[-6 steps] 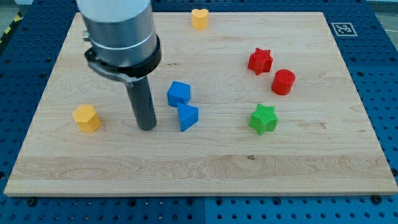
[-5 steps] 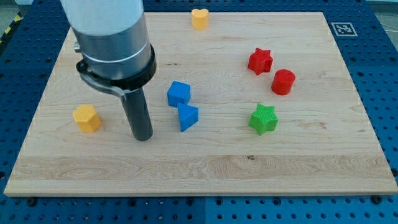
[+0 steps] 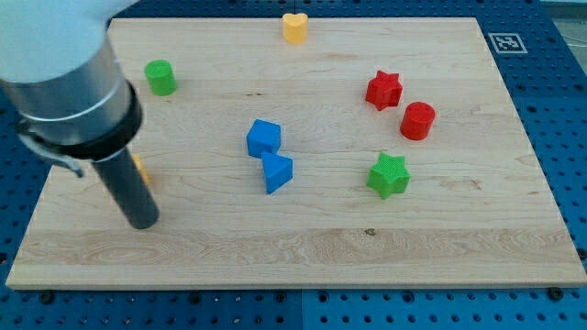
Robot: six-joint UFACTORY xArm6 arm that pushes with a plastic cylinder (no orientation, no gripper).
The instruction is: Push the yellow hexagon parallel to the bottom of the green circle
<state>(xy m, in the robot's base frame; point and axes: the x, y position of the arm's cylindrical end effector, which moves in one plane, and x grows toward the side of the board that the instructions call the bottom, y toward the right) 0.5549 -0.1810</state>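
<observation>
The green circle [image 3: 160,77] stands near the board's upper left. The yellow hexagon [image 3: 140,170] is almost wholly hidden behind my rod; only a thin yellow sliver shows at the rod's right side, at the board's left. My tip [image 3: 144,222] rests on the board just below and slightly right of that sliver, well below the green circle.
A yellow heart [image 3: 294,27] sits at the view's top centre. Two blue blocks [image 3: 264,137] [image 3: 276,171] sit mid-board. A red star [image 3: 383,90], red cylinder [image 3: 417,120] and green star [image 3: 389,175] are on the right. The wooden board [image 3: 385,247] has an edge at the left near my rod.
My rod has moved left and down, from right of the yellow hexagon to in front of it, covering it. The green circle, hidden before by the arm, now shows.
</observation>
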